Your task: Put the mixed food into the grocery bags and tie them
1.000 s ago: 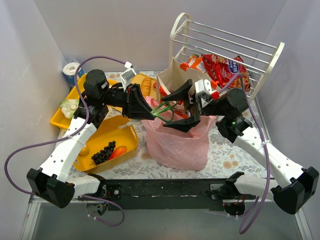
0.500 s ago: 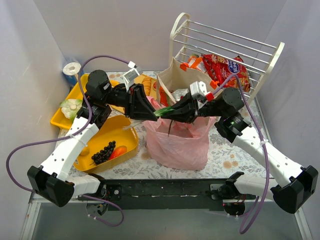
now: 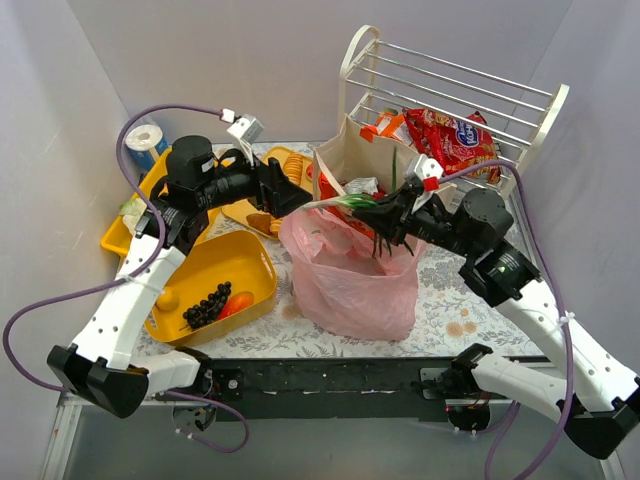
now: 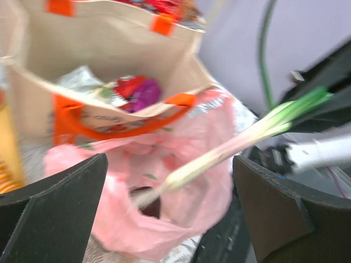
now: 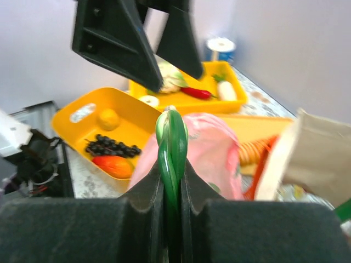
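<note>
Green stalks point(image 5: 171, 137) pinched in right gripper point(image 5: 171, 172), seemingly over pink bag point(image 3: 350, 285)

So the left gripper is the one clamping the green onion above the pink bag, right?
No. It is the right gripper that clamps the green onion above the pink bag; the right wrist view shows the stalk pinched in its jaws. The left gripper stands open.

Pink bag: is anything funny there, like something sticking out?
Yes. A long green stalk with a pale end sticks crosswise above the thin pink plastic bag, pinched by the right gripper, not inside yet. The left gripper stands open beside it.
</note>
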Controlling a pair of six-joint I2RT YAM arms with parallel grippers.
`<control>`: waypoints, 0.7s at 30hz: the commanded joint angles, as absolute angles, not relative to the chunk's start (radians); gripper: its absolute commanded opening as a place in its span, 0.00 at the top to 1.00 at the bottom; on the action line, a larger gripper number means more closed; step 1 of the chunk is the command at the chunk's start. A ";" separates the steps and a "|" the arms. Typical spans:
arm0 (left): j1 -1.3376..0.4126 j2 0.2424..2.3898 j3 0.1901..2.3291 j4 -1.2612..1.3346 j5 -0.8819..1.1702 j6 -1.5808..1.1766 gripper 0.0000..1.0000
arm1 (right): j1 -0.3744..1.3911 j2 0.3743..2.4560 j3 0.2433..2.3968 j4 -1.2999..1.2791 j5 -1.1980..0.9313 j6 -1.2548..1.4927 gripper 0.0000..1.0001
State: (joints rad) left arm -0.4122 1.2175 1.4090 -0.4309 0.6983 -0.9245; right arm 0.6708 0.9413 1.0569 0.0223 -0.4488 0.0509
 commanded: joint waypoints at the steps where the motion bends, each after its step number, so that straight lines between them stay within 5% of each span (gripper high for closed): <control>1: -0.399 1.141 1.359 -0.440 0.440 -0.902 0.02 | 0.666 0.894 1.071 -0.121 -0.210 0.003 0.99; 15: -0.400 1.259 1.235 -0.420 0.554 -0.931 0.06 | 0.666 0.974 1.098 -0.256 -0.280 -0.129 0.99; 20: -0.403 1.289 1.204 -0.375 0.601 -0.940 0.32 | 0.666 1.038 1.138 -0.268 -0.350 -0.181 0.99; 21: -0.402 1.286 1.184 -0.362 0.612 -0.942 0.45 | 0.666 1.066 1.144 -0.273 -0.371 -0.189 0.99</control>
State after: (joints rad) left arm -0.4011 1.3045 1.2167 -0.4305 0.5488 -0.9390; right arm 0.6678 1.0222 1.0733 -0.2722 -0.2874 -0.1261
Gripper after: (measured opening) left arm 0.704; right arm 0.146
